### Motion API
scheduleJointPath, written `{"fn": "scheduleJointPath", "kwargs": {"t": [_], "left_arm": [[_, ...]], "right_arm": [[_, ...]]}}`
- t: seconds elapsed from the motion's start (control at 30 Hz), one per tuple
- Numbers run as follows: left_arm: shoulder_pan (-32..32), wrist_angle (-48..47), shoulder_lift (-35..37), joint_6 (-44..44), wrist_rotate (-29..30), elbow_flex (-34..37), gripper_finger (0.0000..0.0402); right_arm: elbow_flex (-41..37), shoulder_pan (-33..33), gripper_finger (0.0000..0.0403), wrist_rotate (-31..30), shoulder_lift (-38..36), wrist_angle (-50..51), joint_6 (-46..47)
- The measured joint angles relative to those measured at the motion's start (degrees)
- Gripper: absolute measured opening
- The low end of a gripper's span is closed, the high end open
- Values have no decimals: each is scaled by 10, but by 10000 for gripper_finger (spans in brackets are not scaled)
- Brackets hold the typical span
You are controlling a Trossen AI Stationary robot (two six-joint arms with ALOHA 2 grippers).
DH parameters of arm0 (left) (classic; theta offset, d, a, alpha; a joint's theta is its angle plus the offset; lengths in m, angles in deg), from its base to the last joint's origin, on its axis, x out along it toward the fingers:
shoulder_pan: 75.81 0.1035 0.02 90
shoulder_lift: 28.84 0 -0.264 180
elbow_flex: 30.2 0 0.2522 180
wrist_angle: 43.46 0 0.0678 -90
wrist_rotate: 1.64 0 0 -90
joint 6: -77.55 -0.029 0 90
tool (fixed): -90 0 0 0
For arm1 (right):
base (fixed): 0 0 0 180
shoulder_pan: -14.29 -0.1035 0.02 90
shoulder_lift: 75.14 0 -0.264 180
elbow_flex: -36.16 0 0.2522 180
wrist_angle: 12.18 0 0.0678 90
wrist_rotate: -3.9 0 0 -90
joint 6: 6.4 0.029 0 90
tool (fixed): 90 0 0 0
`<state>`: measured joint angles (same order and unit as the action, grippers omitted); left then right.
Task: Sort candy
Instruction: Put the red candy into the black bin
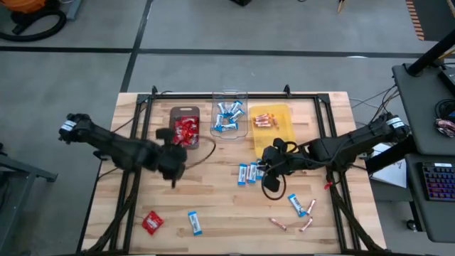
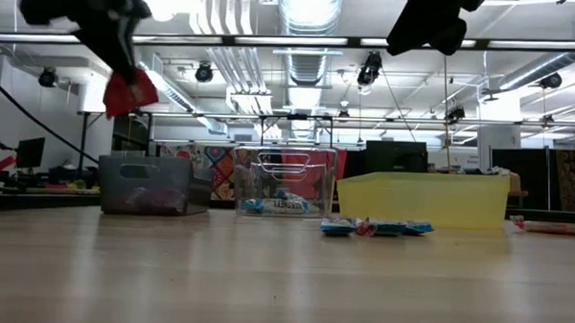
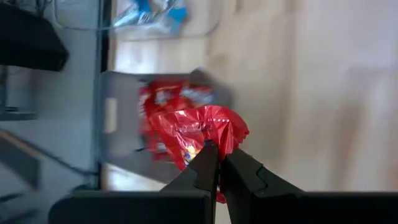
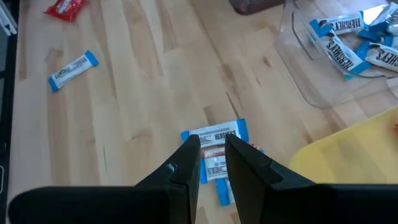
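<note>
Glossy crinkled red packet (image 3: 199,134), matt pale wood table (image 1: 213,206)

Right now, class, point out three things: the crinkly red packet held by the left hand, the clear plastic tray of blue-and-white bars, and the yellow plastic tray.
Crinkly red packet (image 3: 202,130): left wrist view, middle of its wrapper.
Clear plastic tray (image 1: 231,94): high view, far rim.
Yellow plastic tray (image 2: 425,200): low view, front wall.

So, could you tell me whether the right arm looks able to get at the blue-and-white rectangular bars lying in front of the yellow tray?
Probably yes: the right gripper hangs high above those blue-and-white bars, fingers parted, with nothing between them. The yellow tray sits beside the bars, not over them.
</note>
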<state>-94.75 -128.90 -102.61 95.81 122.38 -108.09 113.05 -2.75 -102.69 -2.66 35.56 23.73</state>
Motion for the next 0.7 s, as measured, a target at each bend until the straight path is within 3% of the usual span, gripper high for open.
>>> {"fn": "scheduleJointPath", "kwargs": {"t": [0.2,0.37,0.7], "left_arm": [[145,10,-8,-189,0,20,0],[262,72,-22,-342,-3,42,0],[409,193,-63,-529,-129,47,0]], "right_arm": [[-4,0,70,0,0,0,3],[-8,0,70,0,0,0,3],[-12,0,70,-1,0,0,3]]}}
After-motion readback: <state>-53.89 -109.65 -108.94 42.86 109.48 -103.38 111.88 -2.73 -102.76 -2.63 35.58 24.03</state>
